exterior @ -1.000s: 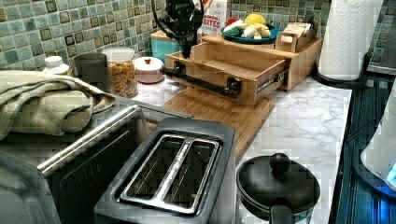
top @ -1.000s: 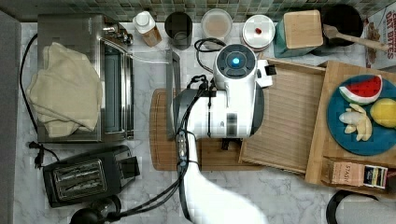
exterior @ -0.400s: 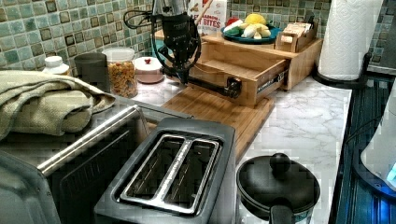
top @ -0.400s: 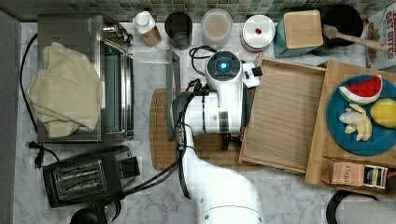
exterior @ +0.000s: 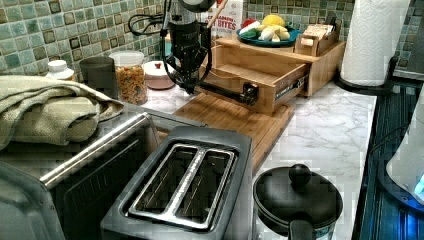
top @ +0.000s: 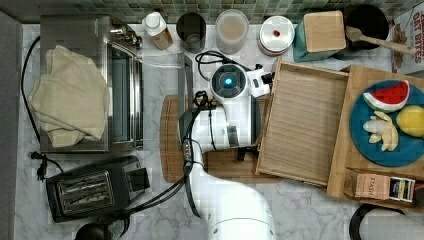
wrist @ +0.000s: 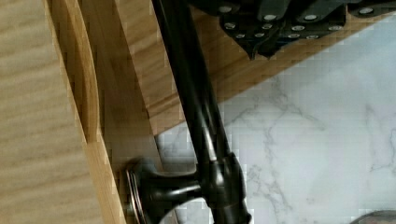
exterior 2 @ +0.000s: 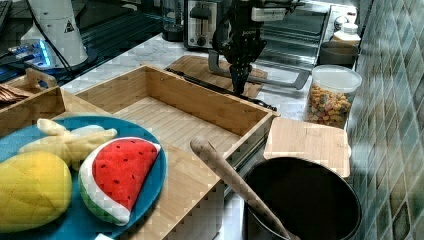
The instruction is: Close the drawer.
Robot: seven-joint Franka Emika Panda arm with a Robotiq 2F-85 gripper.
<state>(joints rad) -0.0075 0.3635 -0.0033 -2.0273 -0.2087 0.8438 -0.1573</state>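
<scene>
The drawer (top: 305, 125) stands pulled out of the pale wooden box (top: 345, 170) toward the top view's left, and its striped bottom is bare. A black bar handle (exterior: 225, 91) runs along its front. My gripper (exterior: 189, 86) hangs fingers-down at the far end of that handle, on the side away from the drawer front. In the wrist view the fingertips (wrist: 264, 46) are pressed together, shut on nothing, close beside the bar (wrist: 191, 93). The right view shows the gripper (exterior 2: 239, 85) just outside the drawer's front wall (exterior 2: 200, 102).
A brown cutting board (top: 172, 140) lies under the arm and the drawer front. A toaster oven (top: 120, 85) with its door shut is at the top view's left, a toaster (top: 90, 187) below it. Jars (top: 231, 30) line the back; a fruit plate (top: 385, 145) tops the box.
The arm has moved toward the top view's left and come down, bringing the gripper from above the drawer to handle height. The drawer has not visibly moved.
</scene>
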